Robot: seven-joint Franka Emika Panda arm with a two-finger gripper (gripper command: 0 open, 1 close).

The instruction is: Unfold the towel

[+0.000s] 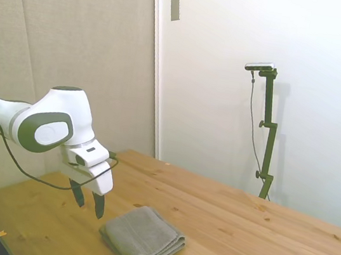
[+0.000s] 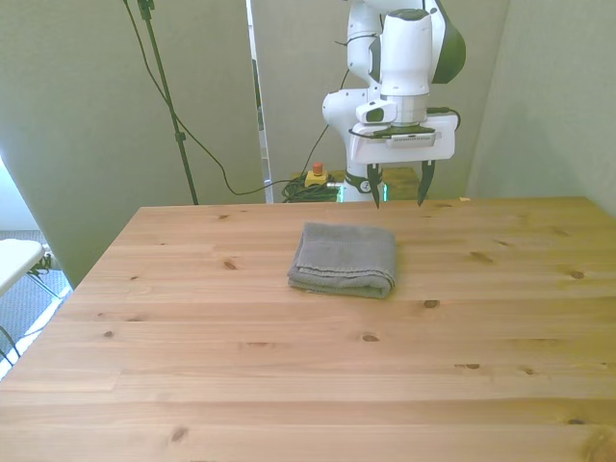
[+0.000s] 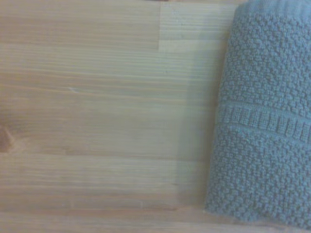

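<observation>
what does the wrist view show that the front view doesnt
Only the wrist view shows the towel's terry weave and a woven band running across it. Only the front view shows the whole folded towel, the open gripper hanging above the table behind the towel, and the arm. Both show the grey towel lying flat on bare wood.

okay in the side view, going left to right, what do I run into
White arm → gripper, fingers open, hanging above the table → folded towel lying flat on the wood. Farther right there is bare tabletop, with a camera on a stand behind it.
</observation>
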